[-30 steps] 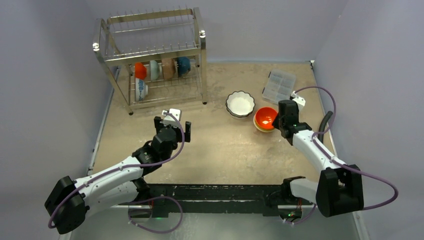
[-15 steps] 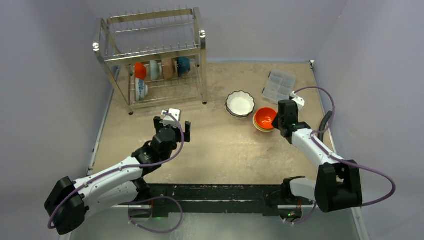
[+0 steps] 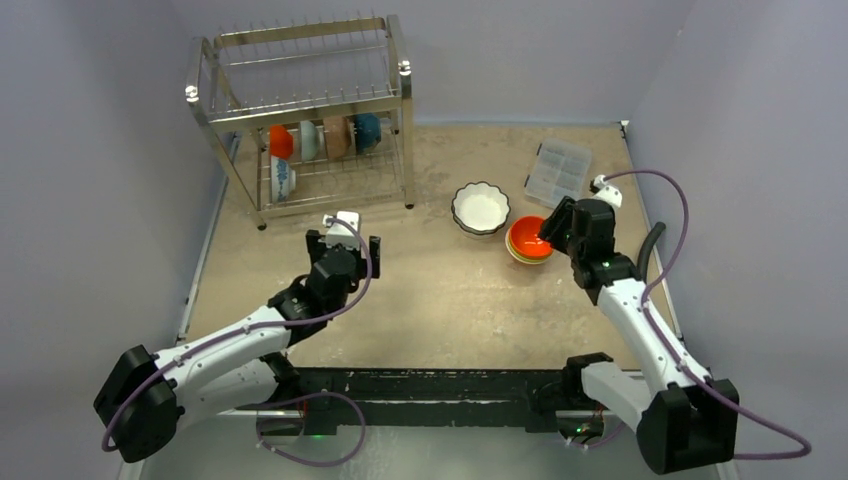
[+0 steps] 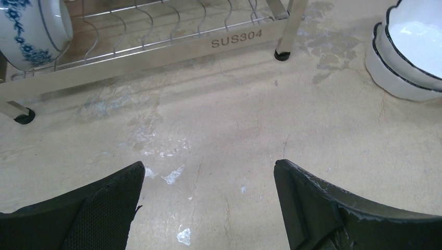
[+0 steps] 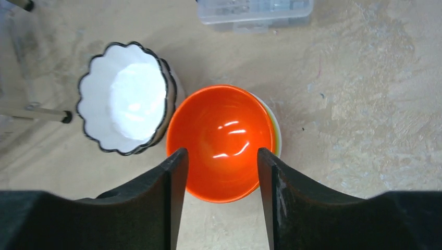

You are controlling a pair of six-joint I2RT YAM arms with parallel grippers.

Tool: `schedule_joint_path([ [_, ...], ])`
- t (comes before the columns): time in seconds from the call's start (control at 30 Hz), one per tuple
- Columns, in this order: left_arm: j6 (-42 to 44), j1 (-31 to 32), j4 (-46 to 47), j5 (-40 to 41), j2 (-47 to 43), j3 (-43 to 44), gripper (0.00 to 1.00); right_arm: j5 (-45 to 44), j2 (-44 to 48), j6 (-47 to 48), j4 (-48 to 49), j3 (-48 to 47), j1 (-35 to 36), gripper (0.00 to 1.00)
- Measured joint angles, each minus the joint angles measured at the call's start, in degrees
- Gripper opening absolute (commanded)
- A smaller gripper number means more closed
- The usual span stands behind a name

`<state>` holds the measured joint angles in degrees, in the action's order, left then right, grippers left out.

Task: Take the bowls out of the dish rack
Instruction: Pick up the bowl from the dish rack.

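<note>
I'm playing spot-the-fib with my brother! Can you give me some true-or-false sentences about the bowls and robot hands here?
Bowls sit in the shiny steel wire dish rack. True.
The glossy orange bowl on the table lies upside down. False: it sits open side up.
The left gripper holds a bowl. False: it is open and empty.
The white scallop-rimmed bowl stands beside the orange bowl. True.
The right gripper is shut. False: it is open.

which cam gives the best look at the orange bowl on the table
Right wrist: the orange bowl sits mid-frame, seen from above, framed by the open right gripper. Top external shows it small, its edge under that gripper. Left wrist misses it.
</note>
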<state>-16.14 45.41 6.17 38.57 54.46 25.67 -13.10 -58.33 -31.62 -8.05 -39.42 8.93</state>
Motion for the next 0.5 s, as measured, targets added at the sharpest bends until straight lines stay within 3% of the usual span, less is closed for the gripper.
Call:
schedule_joint_path([
  [0.5, -2.34, -6.54, -2.67, 2.84, 5.49, 6.64, 0.94, 2.73, 16.83, 2.29, -2.56, -1.73, 0.00, 0.89],
])
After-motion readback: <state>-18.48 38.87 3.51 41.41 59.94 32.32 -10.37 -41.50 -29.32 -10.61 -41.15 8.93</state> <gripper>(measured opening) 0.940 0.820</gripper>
